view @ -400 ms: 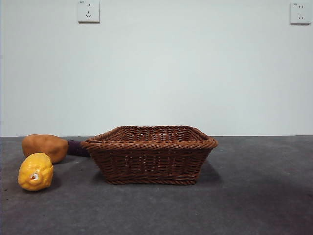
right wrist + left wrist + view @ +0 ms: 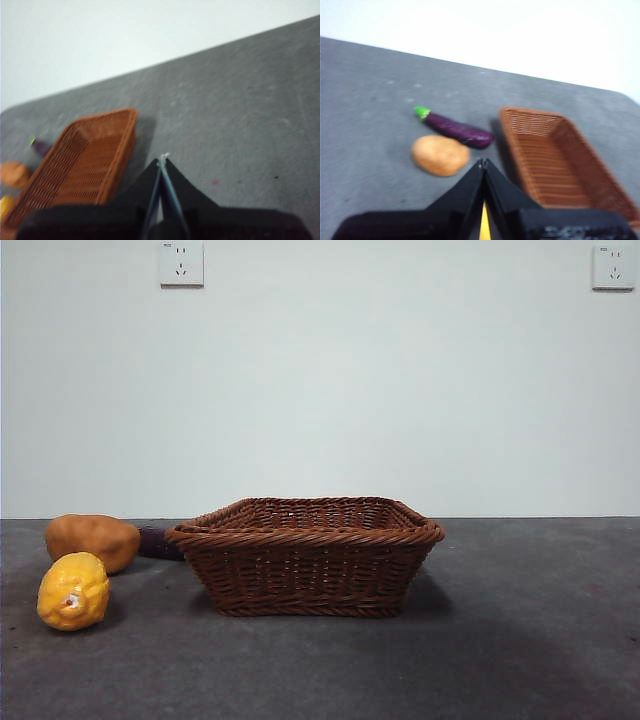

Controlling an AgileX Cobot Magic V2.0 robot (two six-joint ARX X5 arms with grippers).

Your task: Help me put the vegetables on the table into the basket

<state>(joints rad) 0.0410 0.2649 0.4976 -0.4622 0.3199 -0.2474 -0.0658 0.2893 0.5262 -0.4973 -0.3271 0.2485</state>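
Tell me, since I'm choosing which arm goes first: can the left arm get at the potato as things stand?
Probably yes. The left gripper, jaws shut, hangs above the table with the potato just ahead on open surface. The eggplant lies beyond it and the basket off to one side, so nothing blocks a descent.

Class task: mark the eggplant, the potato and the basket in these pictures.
eggplant (image 2: pixel 458 131), left wrist view, middle of its purple body.
potato (image 2: pixel 440 155), left wrist view, centre of its orange-brown top.
basket (image 2: pixel 305 536), front view, near braided rim.
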